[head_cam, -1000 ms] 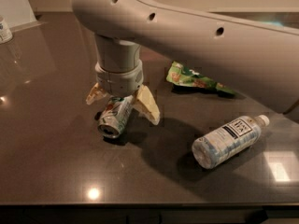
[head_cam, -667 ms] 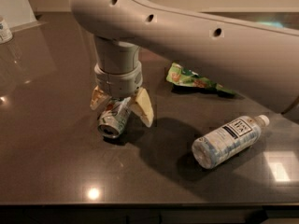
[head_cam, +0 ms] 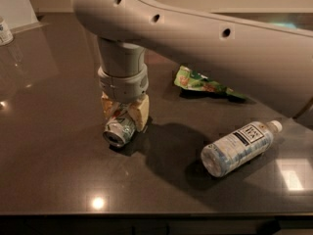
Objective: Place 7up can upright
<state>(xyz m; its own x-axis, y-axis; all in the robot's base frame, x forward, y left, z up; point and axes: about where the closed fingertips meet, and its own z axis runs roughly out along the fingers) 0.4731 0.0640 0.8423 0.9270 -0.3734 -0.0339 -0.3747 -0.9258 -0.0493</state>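
While the 7up can (head_cam: pixel 119 130) lies on its side on the dark table (head_cam: pixel 58 175), its silver end facing the camera, the gripper (head_cam: pixel 123 114) comes straight down onto it from above. Its two tan fingers (head_cam: pixel 140 113) are closing on opposite sides of the can's body, not yet grasping it. To the right of the can, well apart, a clear plastic bottle (head_cam: pixel 239 146) lies on its side. Beyond the can and to the right, a green snack bag (head_cam: pixel 199 81) lies flat on the table.
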